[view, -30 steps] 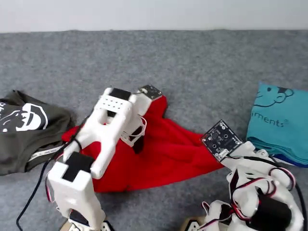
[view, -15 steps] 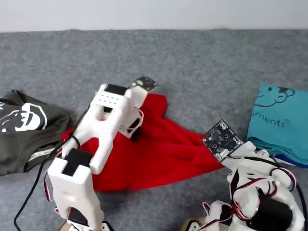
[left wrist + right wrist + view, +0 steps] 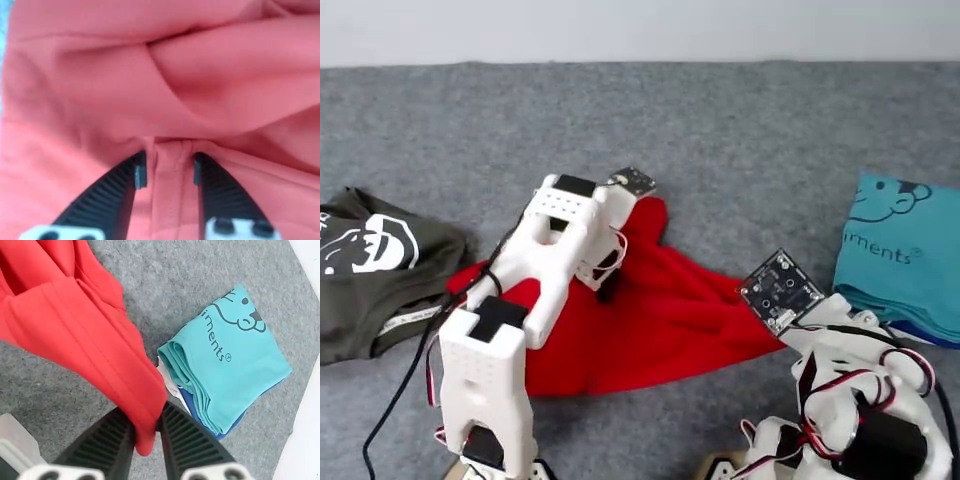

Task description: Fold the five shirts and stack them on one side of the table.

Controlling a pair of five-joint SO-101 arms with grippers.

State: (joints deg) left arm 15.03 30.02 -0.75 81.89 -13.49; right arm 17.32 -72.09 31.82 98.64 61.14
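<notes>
The crumpled red shirt (image 3: 660, 320) sprawls on the bench (image 3: 770, 140). The left gripper (image 3: 167, 169) is closing on its seamed fold; the right gripper (image 3: 146, 422) clamps its hem.

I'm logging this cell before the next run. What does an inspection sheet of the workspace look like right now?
Surface: grey cover, flat.
Job's things: red shirt spread unfolded mid-table; dark shirt crumpled at one side; teal shirt folded on top of a stack at the other side.
Clutter: nothing seen.
Grippers: left gripper is closing on a ridge of the red shirt; right gripper is shut on its hem.
Cables: black cable trails over the surface beside the left arm.
Surroundings: pale wall behind the table.
</notes>
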